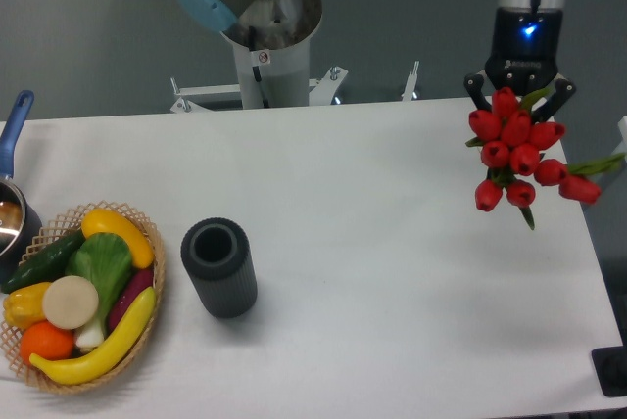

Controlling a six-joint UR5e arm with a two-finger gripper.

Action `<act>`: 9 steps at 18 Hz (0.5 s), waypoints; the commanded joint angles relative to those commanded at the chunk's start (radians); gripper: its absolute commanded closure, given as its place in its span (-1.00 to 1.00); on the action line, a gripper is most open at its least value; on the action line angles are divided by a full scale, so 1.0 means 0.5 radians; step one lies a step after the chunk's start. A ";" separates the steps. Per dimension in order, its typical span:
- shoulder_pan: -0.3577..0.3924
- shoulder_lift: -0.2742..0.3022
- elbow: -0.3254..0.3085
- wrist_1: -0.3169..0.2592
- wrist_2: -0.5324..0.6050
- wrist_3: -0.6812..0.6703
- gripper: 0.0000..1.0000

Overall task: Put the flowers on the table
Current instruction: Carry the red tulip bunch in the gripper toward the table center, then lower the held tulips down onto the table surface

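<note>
Hanging under the claw (518,96), the flowers (517,157): red tulip heads bunched toward the camera, stems hidden behind the blooms, so apparently held stem-up or tilted away. Claw fingers splayed to either side of the top bloom, seemingly clamped on the bunch, though the grip point itself hidden. Held aloft over the right end of the table (392,272), probably for carrying before a lowering onto bare white surface directly beneath; not yet set down, judging by the faint shadow apart from the blooms.

Far to the claw's left and nearer the camera, 1 dark ribbed cylinder (219,267), upright and open-topped. Farther left still, a wicker basket (147,326) of vegetables, and a pot (12,209) with blue handle at the edge. Behind, grey floor and the arm's pedestal (269,57).
</note>
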 joint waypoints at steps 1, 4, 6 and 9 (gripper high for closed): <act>-0.070 -0.027 0.003 0.000 0.132 0.034 0.64; -0.285 -0.156 0.009 -0.015 0.430 0.052 0.65; -0.399 -0.273 0.040 -0.015 0.575 0.052 0.65; -0.534 -0.493 0.125 -0.015 0.771 0.055 0.69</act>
